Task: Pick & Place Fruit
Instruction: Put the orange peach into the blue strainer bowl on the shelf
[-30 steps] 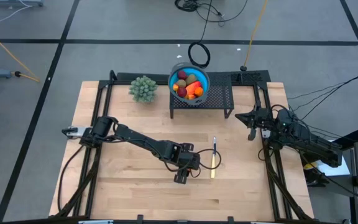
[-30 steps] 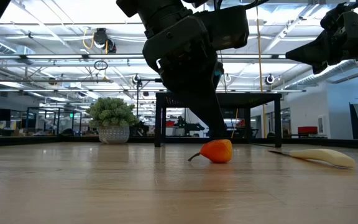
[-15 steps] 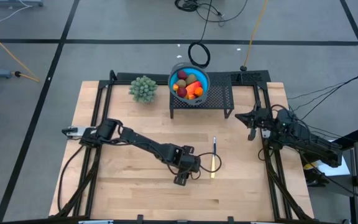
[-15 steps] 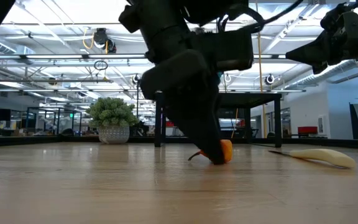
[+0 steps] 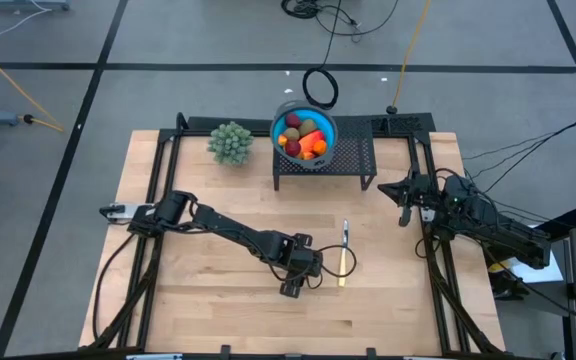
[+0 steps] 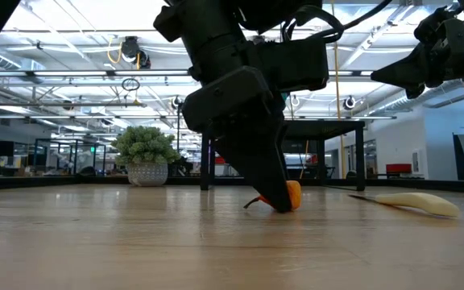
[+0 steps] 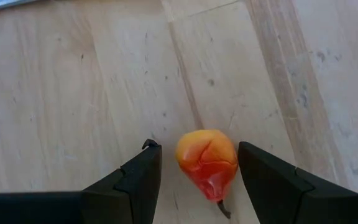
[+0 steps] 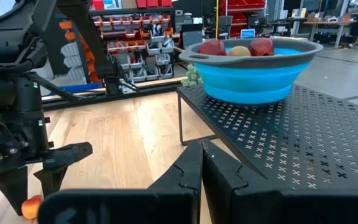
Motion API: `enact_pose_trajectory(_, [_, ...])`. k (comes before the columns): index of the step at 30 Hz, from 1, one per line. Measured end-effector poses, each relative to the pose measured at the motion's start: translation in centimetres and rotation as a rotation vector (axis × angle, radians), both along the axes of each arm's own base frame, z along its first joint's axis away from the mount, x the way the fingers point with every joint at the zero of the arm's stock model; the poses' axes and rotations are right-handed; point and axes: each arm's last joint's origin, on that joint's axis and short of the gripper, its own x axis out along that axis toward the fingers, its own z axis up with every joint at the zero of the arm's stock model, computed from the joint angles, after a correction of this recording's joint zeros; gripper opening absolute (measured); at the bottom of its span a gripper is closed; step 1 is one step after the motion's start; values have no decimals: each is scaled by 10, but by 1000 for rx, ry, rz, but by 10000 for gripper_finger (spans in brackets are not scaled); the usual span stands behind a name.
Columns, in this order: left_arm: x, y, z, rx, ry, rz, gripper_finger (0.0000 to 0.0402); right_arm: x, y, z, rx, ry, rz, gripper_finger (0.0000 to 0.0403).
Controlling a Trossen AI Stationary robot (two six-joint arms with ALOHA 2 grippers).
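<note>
I now have the left gripper (image 7: 197, 171) lowered over the orange-red fruit (image 7: 207, 160) on the table (image 5: 198, 300) beside the knife (image 5: 344, 258), fingers apart and straddling it, ready to close; the right gripper (image 8: 201, 163) waits shut.

We see even, bright overhead light from ceiling strips (image 6: 63, 74); the wooden table (image 5: 208, 300) carries only soft shadows, and the low view's near boards blur and the arms turn near-silhouette.

The left gripper (image 7: 197, 177) has come down to the table. Its open fingers now flank the orange-red fruit (image 7: 207, 158) (not touching it).
</note>
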Motion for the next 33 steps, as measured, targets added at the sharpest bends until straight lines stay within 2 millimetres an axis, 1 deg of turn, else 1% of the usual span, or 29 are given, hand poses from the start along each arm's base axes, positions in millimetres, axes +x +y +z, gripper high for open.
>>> enact_pose_trajectory(7, [0, 0, 0, 8, -1, 5, 209, 0, 0, 0, 0, 0, 0, 0])
enact_pose_trajectory(9, [0, 0, 0, 10, -1, 7, 195, 0, 0, 0, 0, 0, 0, 0])
enact_pose_trajectory(16, [0, 0, 0, -12, 4, 2, 126, 0, 0, 0, 0, 0, 0, 0])
enact_pose_trajectory(19, [1, 3, 0, -13, 3, 9, 113, 0, 0, 0, 0, 0, 0, 0])
enact_pose_trajectory(22, [0, 11, 6, -13, 6, 27, 114, 0, 0, 0, 0, 0, 0, 0])
enact_pose_trajectory(25, [-3, 24, 23, -11, 8, 57, 120, 0, 0, 0, 0, -1, -1, 0])
enact_pose_trajectory(29, [-9, 41, 54, -30, -30, 109, 123, 0, 0, 0, -1, -2, 0, 0])
enact_pose_trajectory(33, [-19, 53, 100, -60, -151, 132, 124, 0, 0, 0, -1, -4, -1, 0])
